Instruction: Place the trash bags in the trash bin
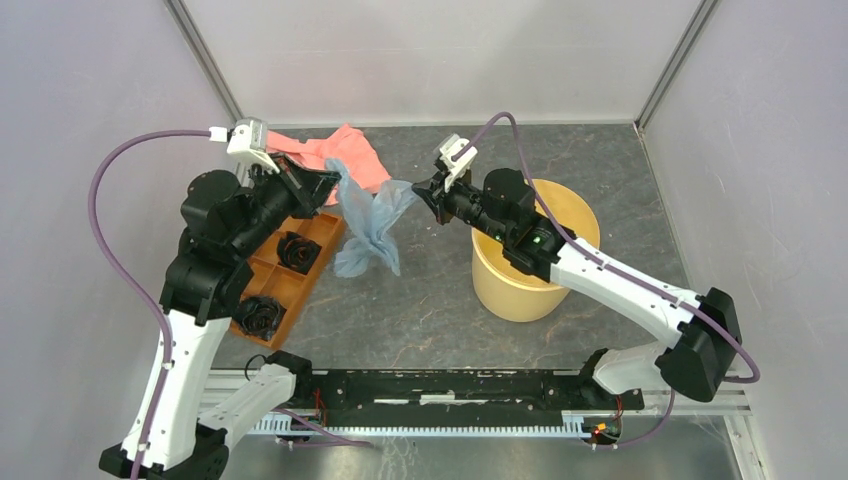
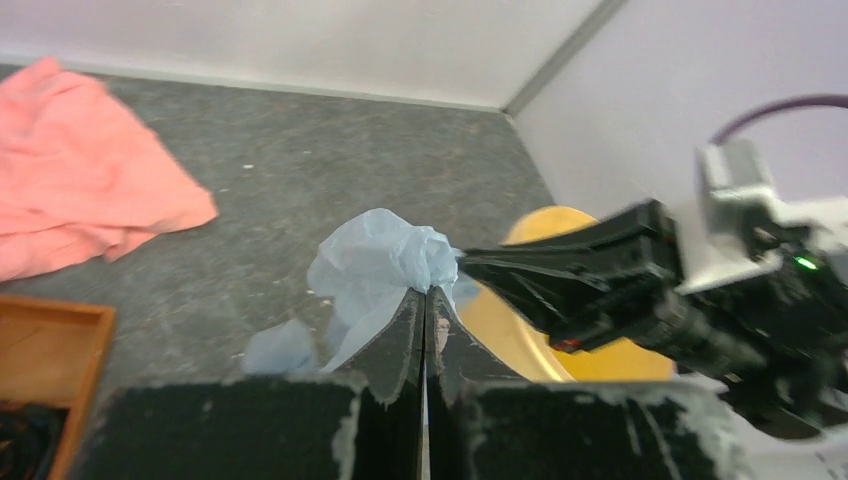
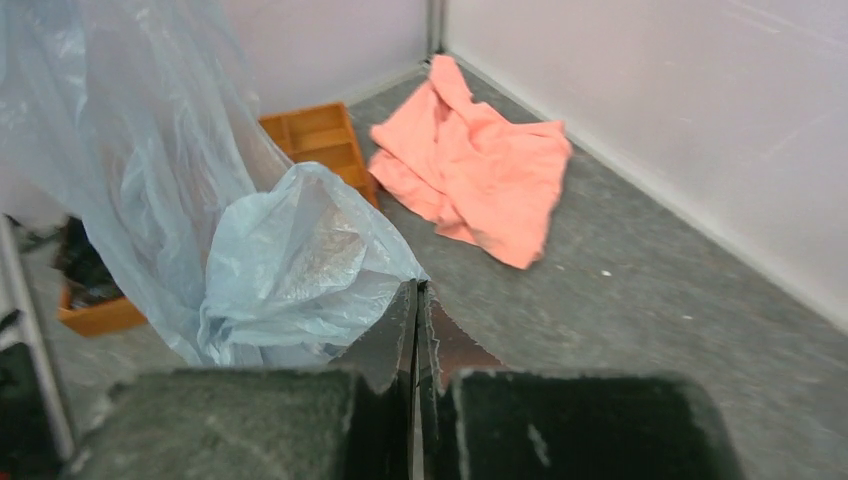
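A pale blue-grey trash bag (image 1: 368, 225) hangs in the air between my two grippers, its lower end trailing toward the table. My left gripper (image 1: 333, 180) is shut on its left top edge; in the left wrist view the film (image 2: 375, 262) bunches at the shut fingertips. My right gripper (image 1: 418, 190) is shut on the bag's right top edge; the film (image 3: 290, 270) drapes left of its tips. The pale yellow trash bin (image 1: 510, 285) stands upright to the right of the bag, partly under my right arm. It also shows in the left wrist view (image 2: 505, 335).
A salmon-pink cloth (image 1: 335, 152) lies at the back of the table behind the bag. An orange compartmented tray (image 1: 300, 285) with black objects sits at the left under my left arm. Grey walls close in the back and both sides.
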Action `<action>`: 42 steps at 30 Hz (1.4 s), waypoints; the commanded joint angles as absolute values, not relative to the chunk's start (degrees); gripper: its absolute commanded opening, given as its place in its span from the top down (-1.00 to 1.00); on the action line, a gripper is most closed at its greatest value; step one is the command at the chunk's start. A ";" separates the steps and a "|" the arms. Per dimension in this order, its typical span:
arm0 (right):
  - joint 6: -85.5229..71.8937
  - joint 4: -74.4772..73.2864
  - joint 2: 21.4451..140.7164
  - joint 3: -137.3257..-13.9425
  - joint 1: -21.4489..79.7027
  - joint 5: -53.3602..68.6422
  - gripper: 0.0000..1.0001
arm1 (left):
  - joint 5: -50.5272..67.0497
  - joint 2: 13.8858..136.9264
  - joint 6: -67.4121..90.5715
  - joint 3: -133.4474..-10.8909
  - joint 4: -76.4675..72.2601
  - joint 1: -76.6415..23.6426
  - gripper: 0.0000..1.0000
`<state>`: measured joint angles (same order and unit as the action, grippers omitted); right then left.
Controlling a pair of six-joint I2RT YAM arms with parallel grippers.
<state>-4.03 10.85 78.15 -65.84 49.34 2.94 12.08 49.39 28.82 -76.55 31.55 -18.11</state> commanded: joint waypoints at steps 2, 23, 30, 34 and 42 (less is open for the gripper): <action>7.22 4.91 75.83 -69.90 49.12 -0.30 0.99 | 0.31 49.68 25.88 -76.60 34.28 -17.93 0.96; -17.75 0.35 66.77 -66.89 49.13 11.19 0.99 | 5.73 43.94 25.63 -71.36 31.65 -17.93 0.96; -16.75 -10.46 62.91 -66.81 49.18 -10.96 0.99 | -16.65 36.78 23.15 -73.36 35.36 -17.93 0.96; -19.63 -9.11 60.68 -64.02 49.10 -15.54 0.99 | -17.61 31.74 23.21 -70.99 33.43 -17.93 0.96; -16.47 -7.11 60.05 -62.64 49.15 -16.33 0.99 | -22.94 27.51 21.00 -71.83 33.19 -17.93 0.96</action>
